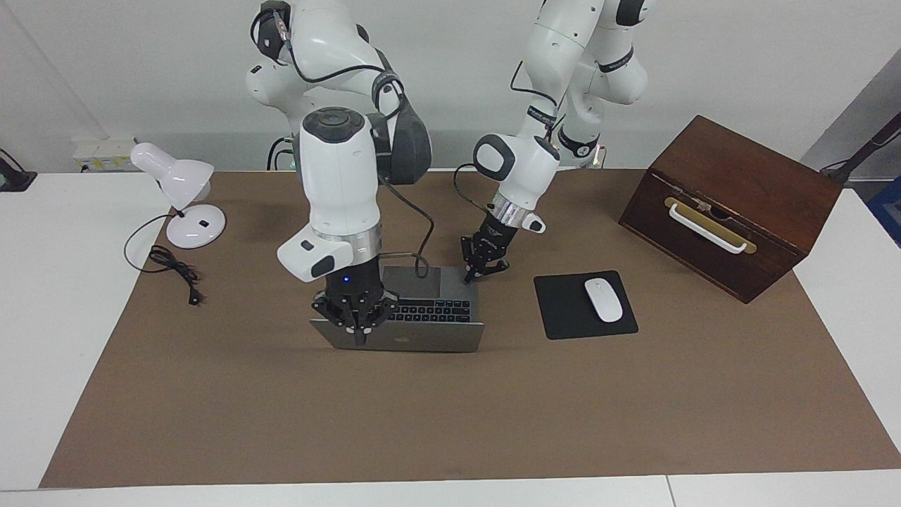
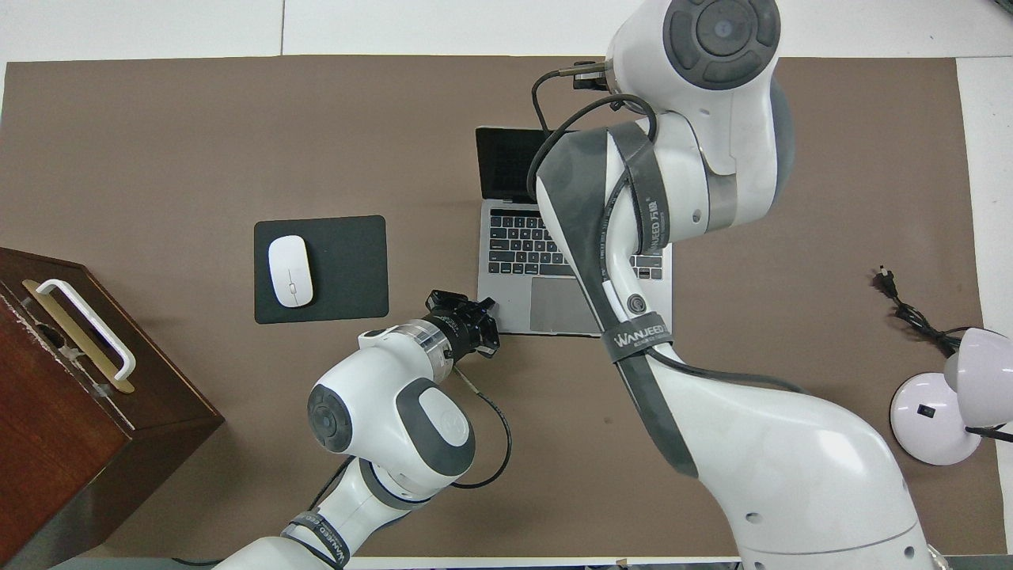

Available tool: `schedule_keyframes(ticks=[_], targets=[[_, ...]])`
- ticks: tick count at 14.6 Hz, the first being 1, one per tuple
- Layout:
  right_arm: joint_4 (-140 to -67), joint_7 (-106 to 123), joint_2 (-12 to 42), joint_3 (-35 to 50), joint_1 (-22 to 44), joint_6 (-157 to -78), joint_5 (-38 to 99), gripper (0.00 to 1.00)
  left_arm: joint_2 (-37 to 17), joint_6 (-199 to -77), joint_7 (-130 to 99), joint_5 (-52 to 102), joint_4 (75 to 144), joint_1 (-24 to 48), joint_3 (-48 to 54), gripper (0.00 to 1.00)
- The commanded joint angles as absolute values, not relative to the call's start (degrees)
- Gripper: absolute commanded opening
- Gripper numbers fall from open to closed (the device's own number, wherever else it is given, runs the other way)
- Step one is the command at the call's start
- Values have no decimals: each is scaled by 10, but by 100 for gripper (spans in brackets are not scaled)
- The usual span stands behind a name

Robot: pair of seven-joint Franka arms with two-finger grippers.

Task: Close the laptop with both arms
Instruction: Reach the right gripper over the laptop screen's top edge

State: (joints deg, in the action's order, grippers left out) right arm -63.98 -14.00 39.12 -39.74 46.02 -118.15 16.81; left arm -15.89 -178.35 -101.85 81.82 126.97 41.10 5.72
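The silver-grey laptop (image 1: 422,339) (image 2: 514,245) stands open mid-table, its lid tilted away from the robots. My right gripper (image 1: 360,331) is shut. It hangs at the lid's upper edge, by the corner toward the right arm's end. In the overhead view the right arm (image 2: 633,237) covers that gripper and much of the screen and keyboard. My left gripper (image 1: 469,276) (image 2: 491,305) is shut with nothing in it. Its tips rest at the base's corner nearest the robots, on the left arm's side.
A black mouse pad (image 1: 563,313) with a white mouse (image 1: 603,299) lies beside the laptop toward the left arm's end. A brown wooden box (image 1: 732,204) with a white handle stands past it. A white desk lamp (image 1: 179,186) and its cable (image 1: 172,271) sit at the right arm's end.
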Motion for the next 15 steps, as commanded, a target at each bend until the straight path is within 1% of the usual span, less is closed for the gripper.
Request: schedule_keyframes(ticks=[1, 5, 11, 15], targets=[[-659, -144, 391, -416, 476, -1210, 181, 0, -176, -1796, -1020, 831, 1259, 429, 50, 0], [-677, -136, 392, -416, 476, -1241, 182, 0, -176, -1796, -1020, 831, 1260, 429, 49, 0], [-682, -123, 391, -416, 475, -1228, 223, 0, -177, -1807, -1020, 831, 1260, 430, 50, 0], [-691, -111, 388, -415, 475, -1204, 248, 0, -177, -1808, -1020, 831, 1260, 430, 50, 0]])
